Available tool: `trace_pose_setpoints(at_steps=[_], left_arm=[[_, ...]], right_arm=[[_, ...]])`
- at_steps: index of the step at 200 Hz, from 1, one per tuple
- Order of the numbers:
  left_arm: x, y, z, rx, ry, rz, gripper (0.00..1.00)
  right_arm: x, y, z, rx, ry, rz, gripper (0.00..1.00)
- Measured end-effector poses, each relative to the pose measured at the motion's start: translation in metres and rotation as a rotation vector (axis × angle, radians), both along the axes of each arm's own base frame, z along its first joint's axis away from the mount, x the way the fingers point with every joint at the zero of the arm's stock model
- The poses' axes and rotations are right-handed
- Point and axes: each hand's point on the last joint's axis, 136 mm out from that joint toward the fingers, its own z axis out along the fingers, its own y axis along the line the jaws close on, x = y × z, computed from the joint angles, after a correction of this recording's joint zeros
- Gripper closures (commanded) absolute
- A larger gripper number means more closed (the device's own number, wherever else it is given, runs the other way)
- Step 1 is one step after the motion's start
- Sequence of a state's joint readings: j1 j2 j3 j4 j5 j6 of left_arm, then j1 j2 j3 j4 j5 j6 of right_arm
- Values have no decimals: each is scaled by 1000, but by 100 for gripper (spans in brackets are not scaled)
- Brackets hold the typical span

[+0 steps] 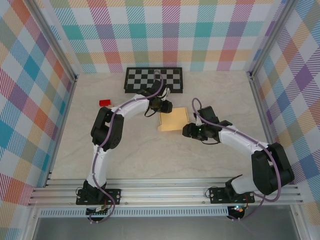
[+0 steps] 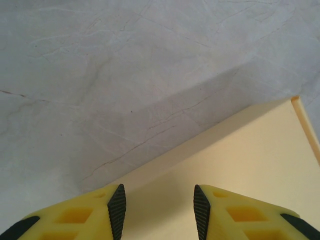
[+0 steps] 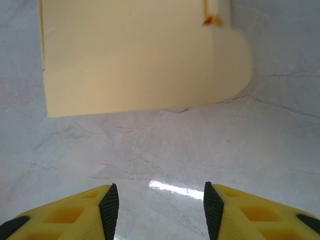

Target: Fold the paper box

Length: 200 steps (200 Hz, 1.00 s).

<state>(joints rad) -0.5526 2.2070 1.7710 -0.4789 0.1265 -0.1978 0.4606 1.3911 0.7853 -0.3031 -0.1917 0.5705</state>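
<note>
The paper box [image 1: 173, 120] lies flat near the middle of the table as a tan sheet. My left gripper [image 1: 163, 106] hovers at its far left corner. In the left wrist view the jaws [image 2: 159, 210] stand open over the pale sheet [image 2: 240, 155], with nothing between the black pads [image 2: 117, 207]. My right gripper [image 1: 187, 130] sits at the sheet's near right side. In the right wrist view its jaws [image 3: 159, 210] are open over bare table, and the sheet [image 3: 135, 55] with a rounded flap [image 3: 232, 60] lies a little ahead.
A black-and-white checkerboard [image 1: 154, 80] lies at the back of the table. A small red object [image 1: 104, 102] sits to the left of the left arm. Plaid walls and metal rails [image 1: 165, 192] border the marbled tabletop [image 1: 140, 155].
</note>
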Motion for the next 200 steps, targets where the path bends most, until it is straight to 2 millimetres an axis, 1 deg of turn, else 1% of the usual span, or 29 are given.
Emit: trace_pose_setpoints(at_steps=[34, 58, 74, 97, 122, 136, 155, 171, 190, 200], left_arm=[[3, 4, -2, -2, -5, 32, 56], [2, 5, -2, -18, -11, 48, 56], [1, 6, -3, -22, -11, 55, 57], [1, 7, -3, -21, -14, 65, 57], [2, 8, -3, -19, -15, 74, 57], [2, 9, -3, -19, -14, 77, 57], [2, 9, -3, -18, -15, 81, 57], [2, 9, -3, -18, -15, 81, 57], [2, 9, -3, -17, -14, 81, 57], [2, 9, -3, -18, -14, 81, 57]], right_arm=[[-7, 4, -9, 50, 62, -56, 43], [2, 11, -16, 82, 76, -86, 39], [14, 16, -17, 119, 62, -108, 37], [38, 21, -11, 198, 17, -154, 36], [65, 18, -2, 280, -37, -223, 31], [77, 13, -1, 313, -49, -266, 30], [92, 5, -8, 352, -43, -322, 30], [102, -3, -21, 380, -17, -371, 29], [108, -8, -34, 397, 6, -415, 29], [112, -8, -33, 417, -1, -426, 29]])
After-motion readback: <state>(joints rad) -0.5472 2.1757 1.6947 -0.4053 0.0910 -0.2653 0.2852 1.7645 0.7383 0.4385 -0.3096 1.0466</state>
